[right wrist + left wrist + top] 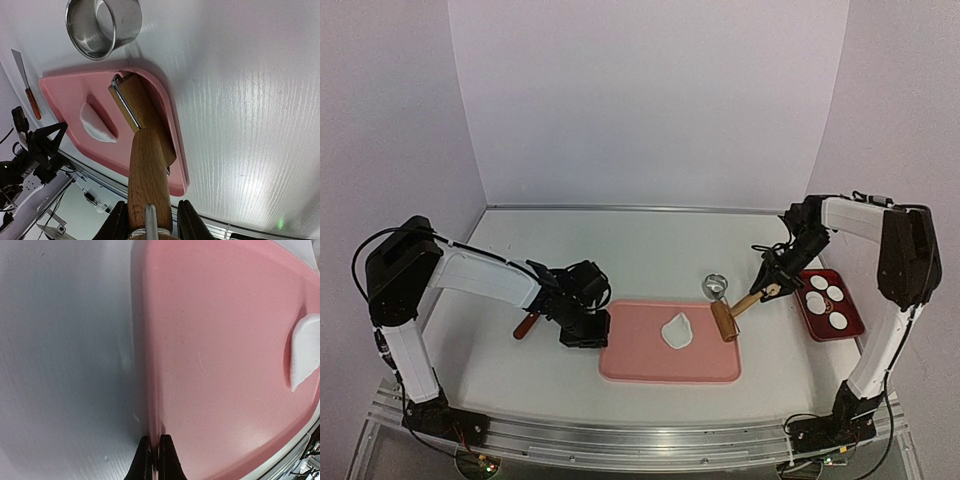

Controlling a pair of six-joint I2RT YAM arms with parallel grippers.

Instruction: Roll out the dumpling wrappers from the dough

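So the dough (pixel 676 331) sits on the pink board (pixel 640 352), a bit right of the board's middle. It's a small, flattish white piece with a ragged outline. My guess is it's light, soft and a little tacky, so it squashes rather than slides and tears if you pinch it once it's thin. Not something to grab with fingers imo, better to work it from the top with the roller (pixel 147 150) and only lift it by an edge if you have to

The right gripper (pixel 150 220) has its jaws part closed round the roller's wooden handle. The roller head is over the board's right end, just beside the dough and not on it as far as I can tell. The left gripper (pixel 155 460) is closed on the board's left rim, tips down, holding it

Other stuff: a metal ring cutter (pixel 716 285) stands on the table (pixel 650 245) just past the board's far right corner, close to the roller handle, so a wide backswing could knock it. Four dumpling wrappers (pixel 814 302) lie in a red tray (pixel 850 305) well right of the board. They're thin discs and probably fragile. A red-handled spatula (pixel 525 325) lies left of the board. Nothing sits between roller and dough
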